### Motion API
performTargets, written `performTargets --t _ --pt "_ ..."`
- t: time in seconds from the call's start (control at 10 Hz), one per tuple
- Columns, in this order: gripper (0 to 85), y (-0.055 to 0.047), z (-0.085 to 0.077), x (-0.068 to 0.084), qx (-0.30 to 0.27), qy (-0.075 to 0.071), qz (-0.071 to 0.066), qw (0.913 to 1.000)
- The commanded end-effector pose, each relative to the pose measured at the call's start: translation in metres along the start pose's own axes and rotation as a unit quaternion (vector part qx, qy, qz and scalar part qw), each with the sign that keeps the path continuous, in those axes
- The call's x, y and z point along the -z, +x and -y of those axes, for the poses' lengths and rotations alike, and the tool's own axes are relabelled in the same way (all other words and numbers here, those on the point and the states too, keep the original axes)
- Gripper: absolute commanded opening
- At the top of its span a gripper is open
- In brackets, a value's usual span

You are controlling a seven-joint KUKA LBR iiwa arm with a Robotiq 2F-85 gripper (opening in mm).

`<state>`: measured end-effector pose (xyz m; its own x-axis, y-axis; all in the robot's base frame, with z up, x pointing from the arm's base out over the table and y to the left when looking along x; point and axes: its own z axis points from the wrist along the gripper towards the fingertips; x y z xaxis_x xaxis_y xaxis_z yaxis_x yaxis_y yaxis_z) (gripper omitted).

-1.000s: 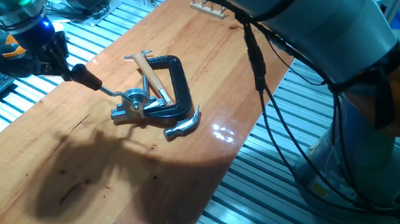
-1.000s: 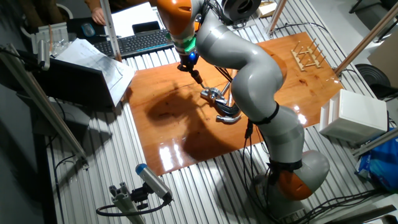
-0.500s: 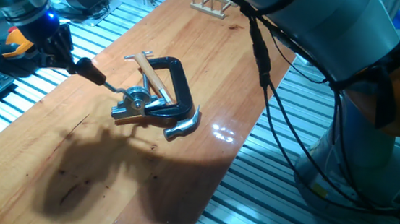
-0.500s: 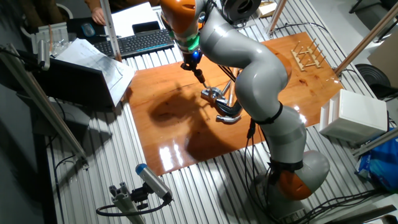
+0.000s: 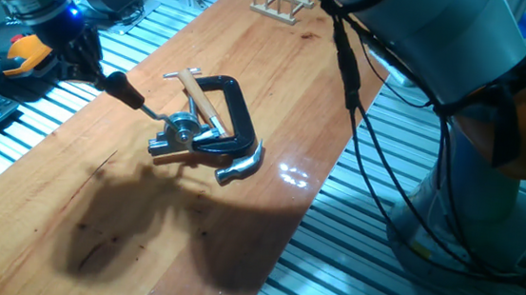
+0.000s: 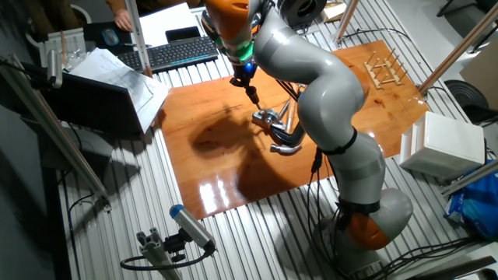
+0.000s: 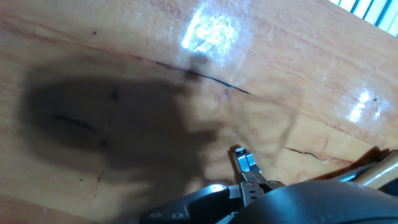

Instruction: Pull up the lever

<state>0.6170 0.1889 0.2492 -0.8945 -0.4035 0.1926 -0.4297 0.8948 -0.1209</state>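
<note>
The lever has a thin silver arm [image 5: 151, 114] that runs from a small silver hub [image 5: 181, 132] up to a dark red-brown knob [image 5: 121, 88]. My gripper [image 5: 100, 73] is shut on that knob, at the left of the wooden table [image 5: 279, 73], and holds it off the board. In the other fixed view the gripper [image 6: 248, 82] stands over the knob [image 6: 251, 95], up and left of the hub [image 6: 264, 119]. The hand view shows a dark rounded mass [image 7: 298, 202] at the bottom and a small metal part [image 7: 246, 165].
A black C-clamp [image 5: 239, 110] and a pale-handled hammer [image 5: 202, 102], with its steel head [image 5: 241, 165], lie against the hub. A small wooden rack [image 5: 277, 4] stands at the far end of the table. A keyboard [image 6: 176, 52] and a laptop [image 6: 101, 101] lie beyond the table's edge.
My gripper has moved up and a little toward the far end with the knob in it. The lever arm has swung steeper. The hub, clamp and hammer have stayed in place.
</note>
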Motion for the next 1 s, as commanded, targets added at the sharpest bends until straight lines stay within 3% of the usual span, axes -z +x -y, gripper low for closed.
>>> performTargets --t 0.0,0.2,0.5,0.7,0.9 --pt "0.0 0.002 0.000 0.000 0.000 0.001 0.001 1.0000" --pt "0.0 0.001 -0.001 -0.001 0.000 0.001 0.003 1.0000" --pt "0.0 -0.019 -0.019 0.009 0.001 -0.010 -0.004 0.9999" --pt "34.0 -0.029 -0.029 0.016 -0.002 0.012 -0.010 0.9999" --pt "34.0 -0.033 -0.034 0.014 -0.001 0.008 -0.003 1.0000"
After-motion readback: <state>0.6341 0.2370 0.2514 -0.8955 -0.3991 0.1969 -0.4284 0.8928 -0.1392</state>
